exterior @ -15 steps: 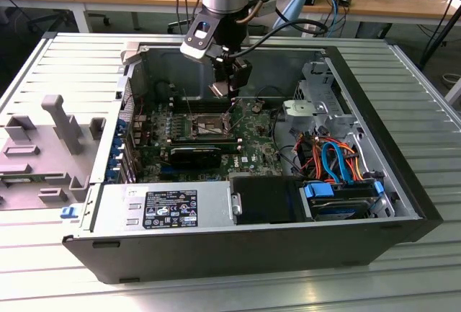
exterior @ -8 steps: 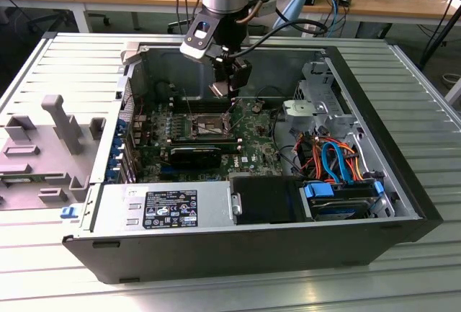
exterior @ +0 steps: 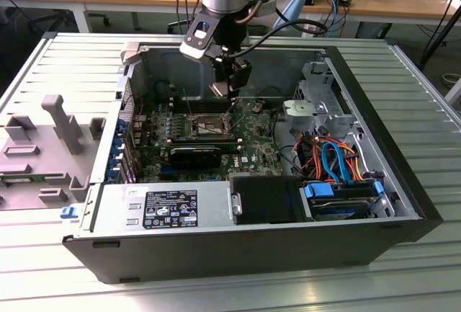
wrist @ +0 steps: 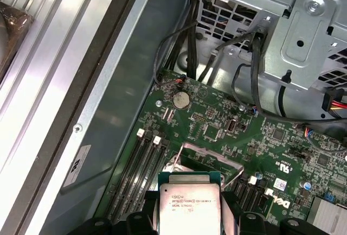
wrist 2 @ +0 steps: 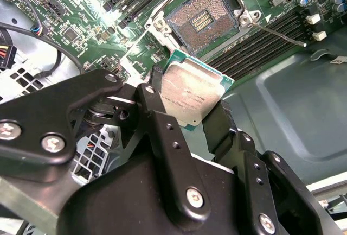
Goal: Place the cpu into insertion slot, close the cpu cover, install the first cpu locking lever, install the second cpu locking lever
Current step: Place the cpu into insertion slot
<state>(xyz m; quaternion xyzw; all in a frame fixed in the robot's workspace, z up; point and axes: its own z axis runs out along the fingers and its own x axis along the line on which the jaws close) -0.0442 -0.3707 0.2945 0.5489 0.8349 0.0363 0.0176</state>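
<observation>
My gripper (exterior: pixel 230 90) hangs inside the open computer case, shut on the cpu (wrist 2: pixel 190 96), a small silver-topped square chip clamped by its edges between the two black fingers (wrist 2: pixel 154 96). The cpu (wrist: pixel 190 205) is tilted and held a short way above the green motherboard. The insertion slot (wrist 2: pixel 203 22) lies just beyond it, uncovered, with its dark pin field showing. In the exterior view the insertion slot (exterior: pixel 207 125) sits just below and to the left of the gripper. The cpu cover (wrist: pixel 211 152) stands swung up as a thin silver frame. A locking lever (wrist 2: pixel 276 33) sticks out as a thin wire rod beside the socket.
Long black memory slots (wrist 2: pixel 260 39) flank the socket. A black heatsink block (exterior: pixel 194 155) lies in front of it. The power supply (exterior: pixel 166 207), blue-caddied drive (exterior: pixel 338 197) and orange and blue cables (exterior: pixel 331 157) fill the near side. A metal drive cage (wrist: pixel 303 29) rises nearby.
</observation>
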